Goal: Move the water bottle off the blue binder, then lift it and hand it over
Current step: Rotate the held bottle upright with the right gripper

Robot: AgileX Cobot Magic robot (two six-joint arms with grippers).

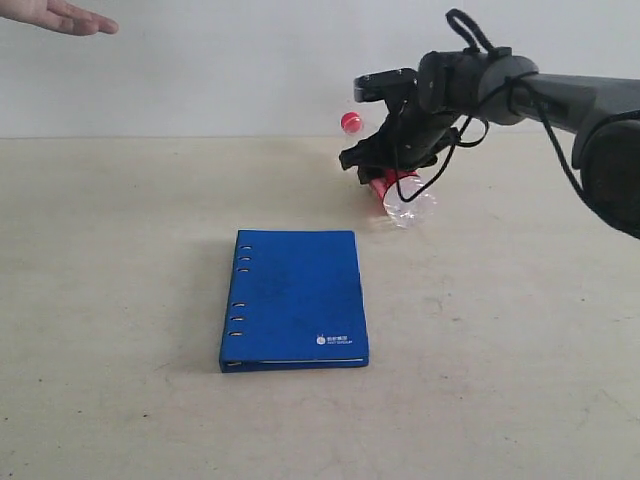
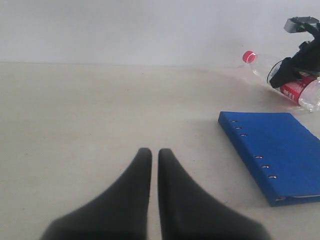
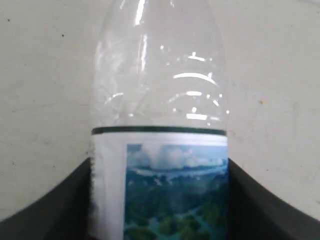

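Water bottle (image 1: 408, 206) is off the blue binder (image 1: 295, 298), pinched at the label by the right gripper (image 1: 392, 170) and tilted just beyond the binder's far edge (seemingly clear of the table (image 1: 120, 300)). Binder lies bare. Left gripper (image 2: 154, 162) is pressed together, holding nothing. Handover remains: an open hand (image 1: 62, 17) waits well apart, far left.

A lab test bench: bare beige tabletop (image 1: 120, 300) against plain white wall (image 1: 200, 70).
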